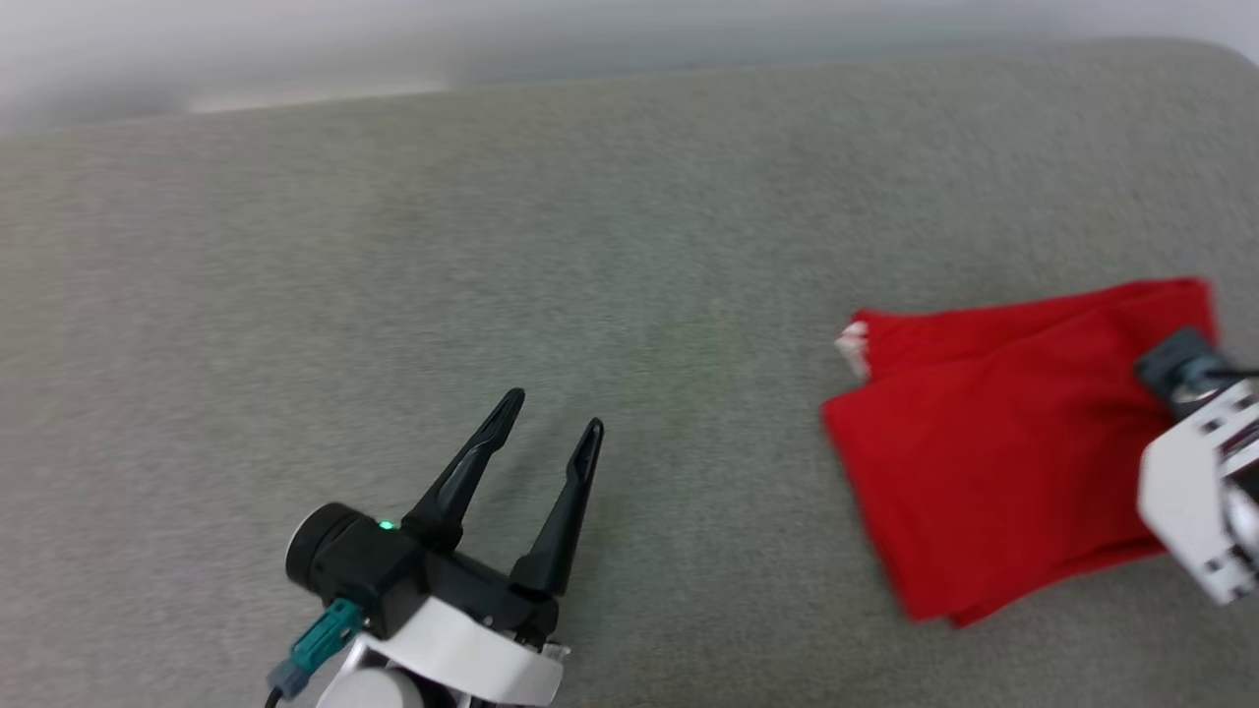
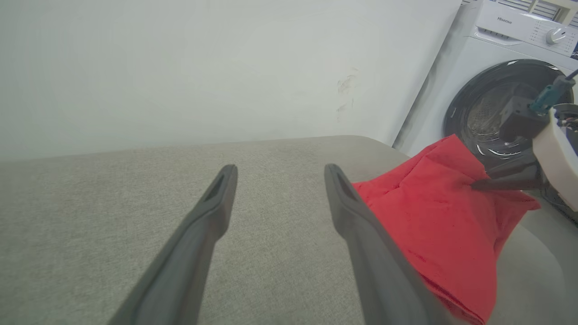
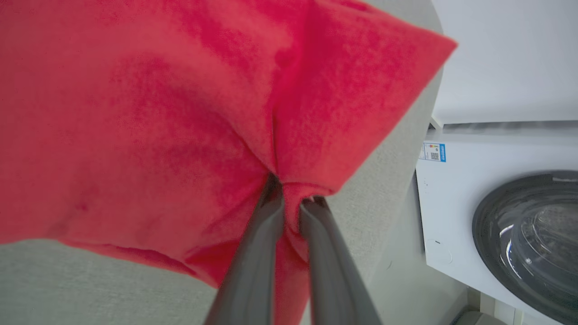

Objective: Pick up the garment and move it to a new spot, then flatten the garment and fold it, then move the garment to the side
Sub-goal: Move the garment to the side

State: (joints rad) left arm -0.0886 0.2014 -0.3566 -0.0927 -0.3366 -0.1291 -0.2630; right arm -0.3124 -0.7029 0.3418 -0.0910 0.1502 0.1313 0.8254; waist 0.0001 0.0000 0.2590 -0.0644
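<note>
**A:** How do the jaws stand?

**B:** The right gripper (image 3: 291,194) has its 2 fingers drawn almost together, with a fold of the garment (image 3: 158,113) pinched between the tips. The left gripper (image 1: 553,413) is spread wide and holds nothing. Only grey cloth shows between its 2 fingers. Its tips do not touch the surface.

**A:** And the garment itself?

**B:** It is red and folded over on itself, and the right gripper holds it up over the right part of the grey padded surface (image 1: 492,246). The pinch is at its right side, close to the surface's rounded right edge. A scrap of white shows at its left corner in the head view.

**A:** Room to move?

**B:** There is plenty to the left. An open stretch of grey runs from the garment to the left gripper, well apart from it, and on past it. The far edge meets a pale wall (image 2: 180,67). Just off the right edge stands a white washing machine (image 2: 492,49) with a dark round door, so that side is tight.

**A:** Counts?

**B:** 1 garment, 2 grippers, 1 washing machine.
</note>
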